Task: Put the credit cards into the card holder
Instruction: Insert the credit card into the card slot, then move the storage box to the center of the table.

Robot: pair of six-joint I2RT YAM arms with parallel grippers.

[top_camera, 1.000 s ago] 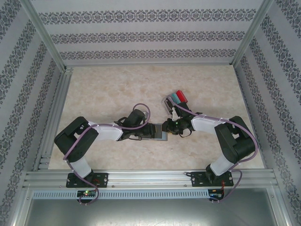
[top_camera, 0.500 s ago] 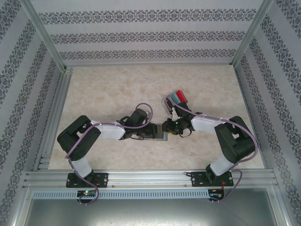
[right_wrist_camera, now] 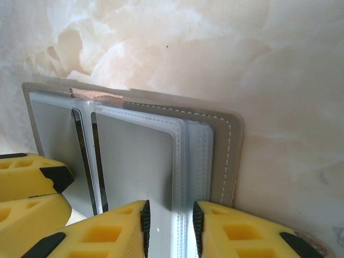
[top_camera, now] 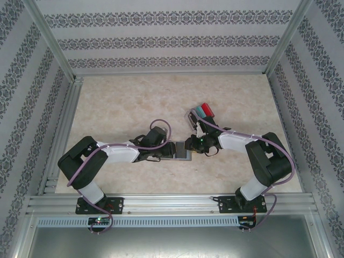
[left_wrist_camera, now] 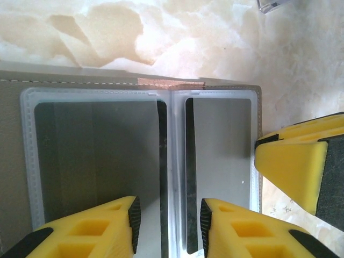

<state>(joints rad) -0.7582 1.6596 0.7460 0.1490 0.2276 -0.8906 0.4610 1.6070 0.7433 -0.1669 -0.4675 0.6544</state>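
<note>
The left claw [left_wrist_camera: 167,228], two yellow plastic fingers with black pads, is seen released. Its jaws are parted to either side of the middle seam of the sleeves, and nothing is pinched between them. The right claw [right_wrist_camera: 169,231], of the same make, is set with its jaws astride the fanned outer edges of the clear leaves. Whether those edges are gripped or merely straddled cannot be told from so close a view. The two claws are placed just beside each other, and one finger [left_wrist_camera: 290,169] of the right claw is seen at the holder's edge in the left wrist view.

Under both claws the flat grey bifold card holder [left_wrist_camera: 223,129] is spread open on the pale marbled surface [top_camera: 123,102], between the two arms. Its cover is edged with pale stitching, and a small tan tab is seen at the spine. Clear plastic sleeves are fixed inside, several leaves deep on one side. The pockets are shown as plain grey, with a dark strip along each inner slot.

The small thin plastic credit cards [top_camera: 203,110], red and teal, are held in a clear box on the surface just beyond the right claw, a short way from the holder. No red or teal card is seen in any pocket, so the task is judged to be at an early stage. The holder is opened, while the picking up and sliding in of those cards are left to be done.
</note>
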